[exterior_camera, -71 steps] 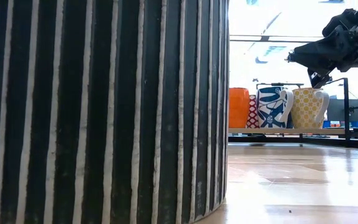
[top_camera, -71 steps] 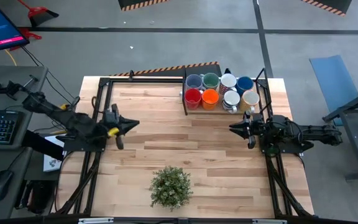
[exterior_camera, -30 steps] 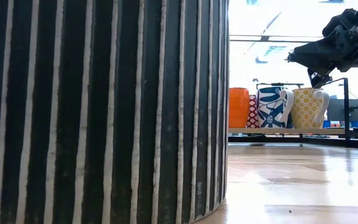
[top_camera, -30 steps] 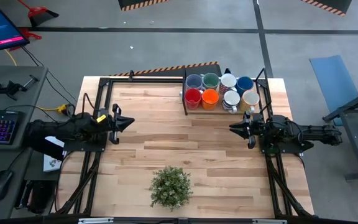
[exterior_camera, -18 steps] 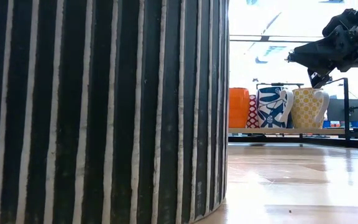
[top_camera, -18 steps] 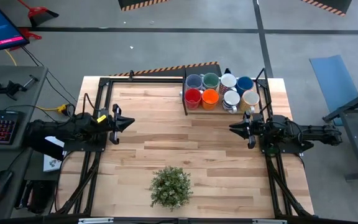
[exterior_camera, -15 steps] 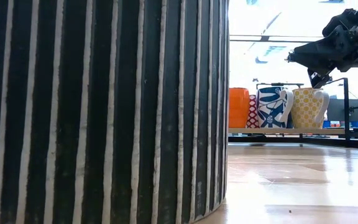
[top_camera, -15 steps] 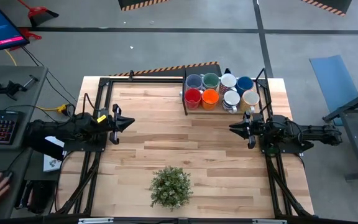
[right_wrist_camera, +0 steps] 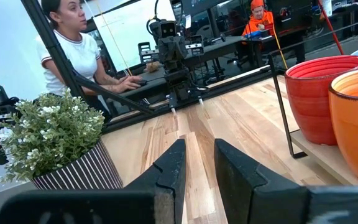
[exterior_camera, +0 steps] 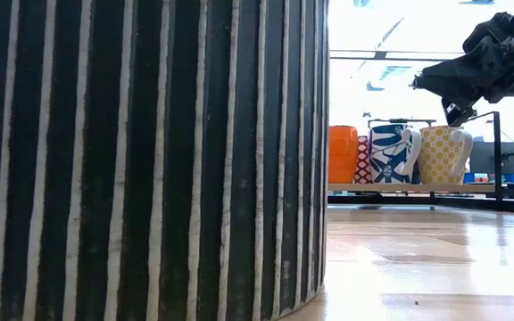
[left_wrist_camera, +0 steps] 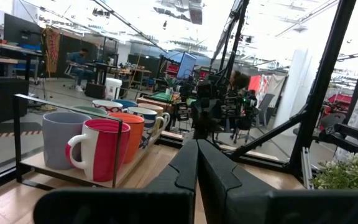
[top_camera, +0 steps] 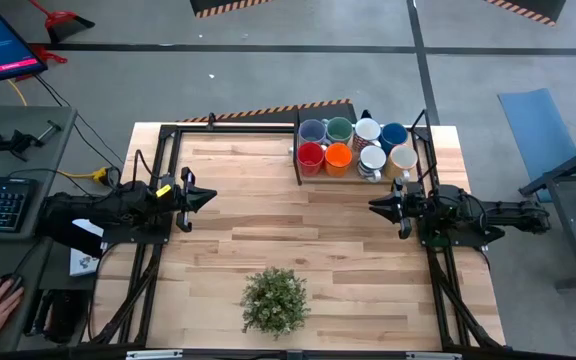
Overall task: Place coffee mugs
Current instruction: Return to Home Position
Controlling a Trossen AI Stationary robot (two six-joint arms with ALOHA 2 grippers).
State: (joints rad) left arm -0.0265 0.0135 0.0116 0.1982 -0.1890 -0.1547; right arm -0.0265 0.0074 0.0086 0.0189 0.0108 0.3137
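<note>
Eight mugs [top_camera: 338,156] are seen grouped in the rack [top_camera: 299,165] at the table's [top_camera: 268,235] far edge. The left gripper [top_camera: 208,197] is clenched empty, the right gripper [top_camera: 374,207] slightly parted, both held well clear; only settling into home is judged outstanding.

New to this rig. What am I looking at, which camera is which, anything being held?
Two robot arms at a wooden table. The high view looks straight down; the low view sits at table height, mostly blocked by the striped plant pot; each wrist view looks past that arm's own fingers. Eight mugs stand in a rack at the far edge; the plant stands near the front. The left gripper is shut, the right gripper open; both are empty.
</note>
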